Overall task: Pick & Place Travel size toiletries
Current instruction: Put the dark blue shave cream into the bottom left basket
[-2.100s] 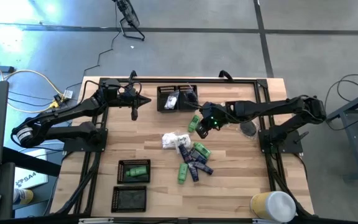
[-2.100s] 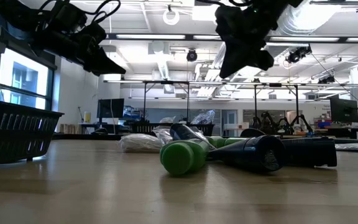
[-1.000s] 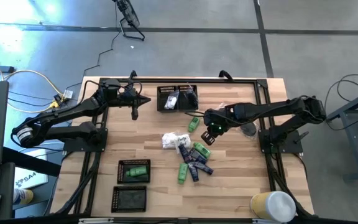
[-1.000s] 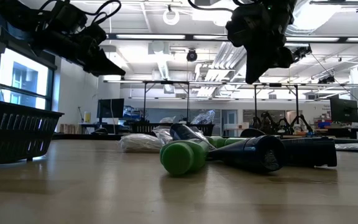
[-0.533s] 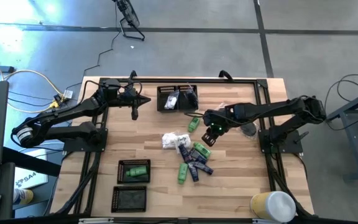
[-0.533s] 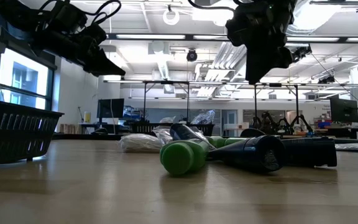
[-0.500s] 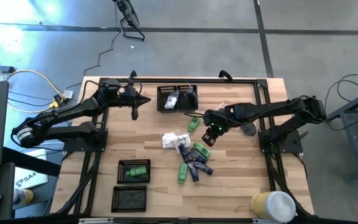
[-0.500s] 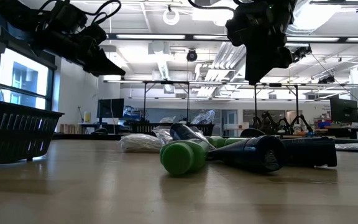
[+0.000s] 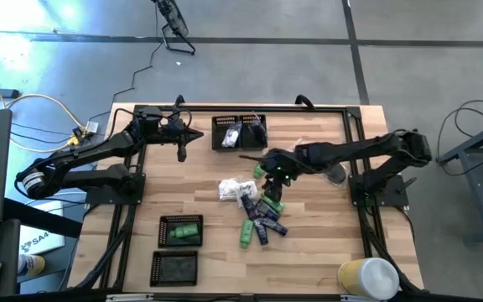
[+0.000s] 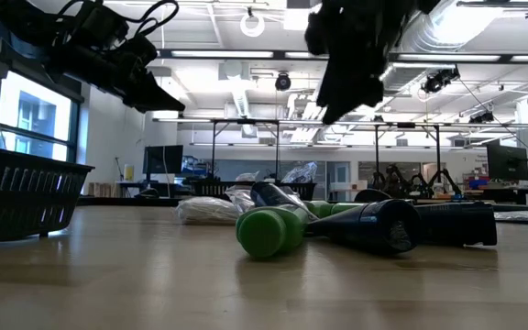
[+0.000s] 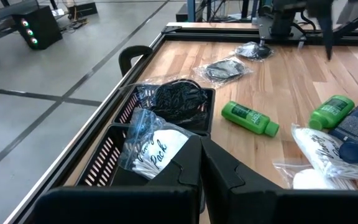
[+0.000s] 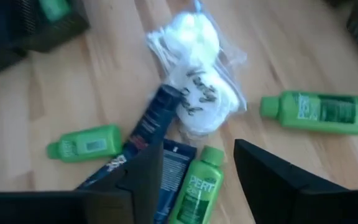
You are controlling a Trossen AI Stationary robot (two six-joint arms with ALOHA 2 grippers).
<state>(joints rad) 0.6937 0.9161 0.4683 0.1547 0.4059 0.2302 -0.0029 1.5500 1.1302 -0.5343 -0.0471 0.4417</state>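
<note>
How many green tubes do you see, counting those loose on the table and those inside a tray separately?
Green tubes loose on the table: 3
Green tubes in a black tray: 1
Total: 4

Bare wood [image 9: 325,226] right of the toiletry pile [image 9: 257,214]; trays [image 9: 179,230] crowd its left

Left wrist view: mesh tray by the table edge

The left gripper [image 11: 201,163], fingers together, points over a black mesh tray [image 11: 114,152] holding a white packet [image 11: 153,144]; a green tube [image 11: 248,118] lies on the wooden table [image 11: 291,87].
</note>
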